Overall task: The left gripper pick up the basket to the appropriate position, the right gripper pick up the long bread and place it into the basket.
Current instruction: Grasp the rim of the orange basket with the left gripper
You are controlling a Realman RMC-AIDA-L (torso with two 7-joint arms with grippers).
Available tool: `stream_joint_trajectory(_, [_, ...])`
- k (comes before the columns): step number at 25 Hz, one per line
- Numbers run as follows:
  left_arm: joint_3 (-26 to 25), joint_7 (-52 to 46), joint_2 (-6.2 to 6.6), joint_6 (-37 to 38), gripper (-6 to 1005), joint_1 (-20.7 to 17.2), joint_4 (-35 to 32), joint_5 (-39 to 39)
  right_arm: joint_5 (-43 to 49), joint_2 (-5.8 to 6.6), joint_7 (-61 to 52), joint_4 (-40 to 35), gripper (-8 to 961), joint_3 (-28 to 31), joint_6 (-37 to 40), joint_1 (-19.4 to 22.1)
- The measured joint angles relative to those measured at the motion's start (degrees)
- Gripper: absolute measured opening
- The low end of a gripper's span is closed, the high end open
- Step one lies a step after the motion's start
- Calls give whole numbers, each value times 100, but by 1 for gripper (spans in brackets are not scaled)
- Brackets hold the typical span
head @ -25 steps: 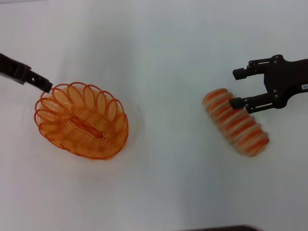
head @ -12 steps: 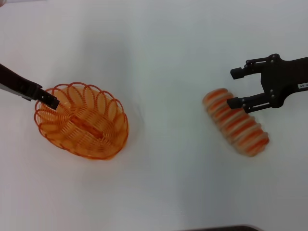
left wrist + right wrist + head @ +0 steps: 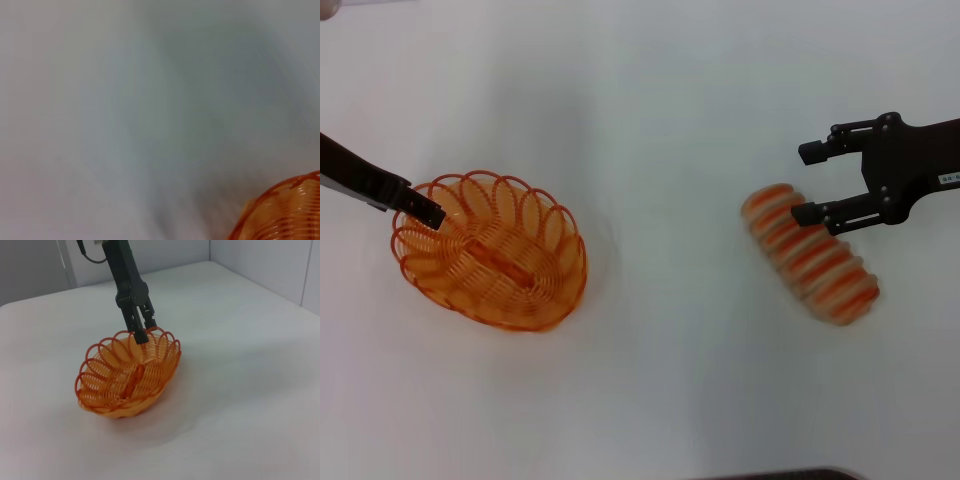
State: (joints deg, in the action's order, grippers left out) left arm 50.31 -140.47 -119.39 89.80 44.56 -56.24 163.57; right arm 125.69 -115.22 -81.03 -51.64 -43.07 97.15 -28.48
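My left tool (image 3: 428,212) has dropped onto the empty orange wire basket's (image 3: 490,250) rim, still open; right tool (image 3: 807,183) gapes wide beside the striped long bread (image 3: 810,255).

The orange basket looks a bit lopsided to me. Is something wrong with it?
No, the basket sits flat on the table. The left gripper is at its rim. Nothing looks damaged or spilled.

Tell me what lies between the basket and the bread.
Nothing: in the head view, only bare white table separates the basket from the bread.
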Motion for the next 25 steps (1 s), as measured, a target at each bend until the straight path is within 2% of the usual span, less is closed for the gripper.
stream_joint_trajectory(7, [50, -4, -11, -68, 778, 0, 45, 0, 59, 0, 0, 7, 822, 0, -56, -1])
stream_joint_trajectory(13, [82, -6, -14, -161, 668, 22, 214, -1, 79, -5, 0, 7, 822, 0, -74, -9])
stream_joint_trajectory(23, [85, -25, -14, -253, 439, 35, 220, -1, 79, -9, 0, 5, 821, 0, -97, -17])
stream_joint_trajectory(25, [85, -25, -14, -246, 286, 36, 220, -1, 79, -9, 0, 5, 821, 0, -99, -14])
